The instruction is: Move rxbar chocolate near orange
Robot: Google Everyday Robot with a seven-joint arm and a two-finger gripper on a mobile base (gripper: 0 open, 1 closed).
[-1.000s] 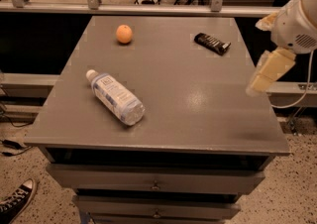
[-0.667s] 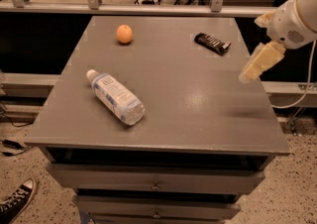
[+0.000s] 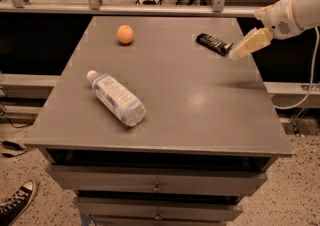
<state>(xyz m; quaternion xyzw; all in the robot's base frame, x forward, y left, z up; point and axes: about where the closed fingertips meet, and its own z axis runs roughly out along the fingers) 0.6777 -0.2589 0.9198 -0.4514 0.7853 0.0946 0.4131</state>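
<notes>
sneaker (image 3: 15, 206): lower left, on speckled floor.
water bottle (image 3: 117, 99): lying on its side, front left.
orange (image 3: 125, 34): back left.
table (image 3: 200, 115): grey top, drawers beneath.
rxbar chocolate (image 3: 214, 44): back right, well apart from orange.
gripper (image 3: 246, 45): in the air, nearing the bar; grip state open.

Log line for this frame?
phase: pre-grasp | end effector: in the air, nearing rxbar chocolate | rxbar chocolate: flat on table, back right | orange: back left | water bottle: on its side, front left
</notes>
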